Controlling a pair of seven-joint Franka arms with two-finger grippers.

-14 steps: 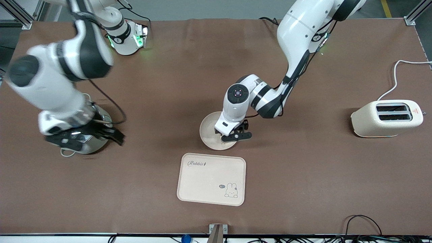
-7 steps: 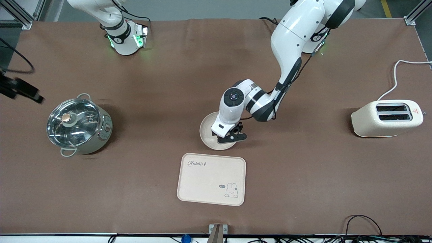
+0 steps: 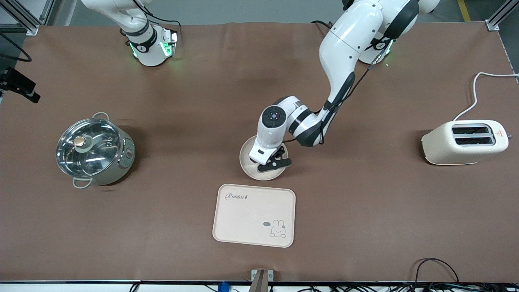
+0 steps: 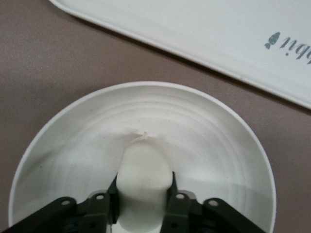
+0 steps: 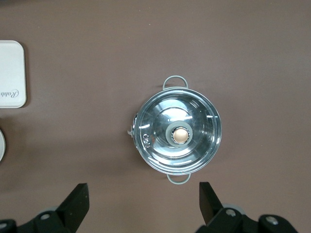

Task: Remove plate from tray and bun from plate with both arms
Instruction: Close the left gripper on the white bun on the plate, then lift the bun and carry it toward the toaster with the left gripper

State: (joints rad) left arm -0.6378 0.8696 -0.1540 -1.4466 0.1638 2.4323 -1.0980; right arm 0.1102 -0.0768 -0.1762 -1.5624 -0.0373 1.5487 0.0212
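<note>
The bun, a pale rounded piece, lies on the plate and sits between the two black fingers of the left gripper, which press against its sides: the jaws have narrowed onto it and hold it, with the bun resting on the plate's floor in the left wrist view. In the front view the bun is hidden under the wrist, and the left gripper is down on the plate, which stands on the brown table about the middle of it. Taking the plate as the centre of a clock seen from the front camera, the cream tray with the rabbit drawing lies at six o'clock, nearer to that camera and close to the plate without touching it; its corner and some grey lettering show in the left wrist view. The toaster stands at three o'clock, well apart, toward the left arm's end of the table, its white cord running away from it. The steel pot with a glass lid stands at nine o'clock, well apart, toward the right arm's end. The right gripper is raised high over the pot, its fingers spread wide and empty, and that arm waits
</note>
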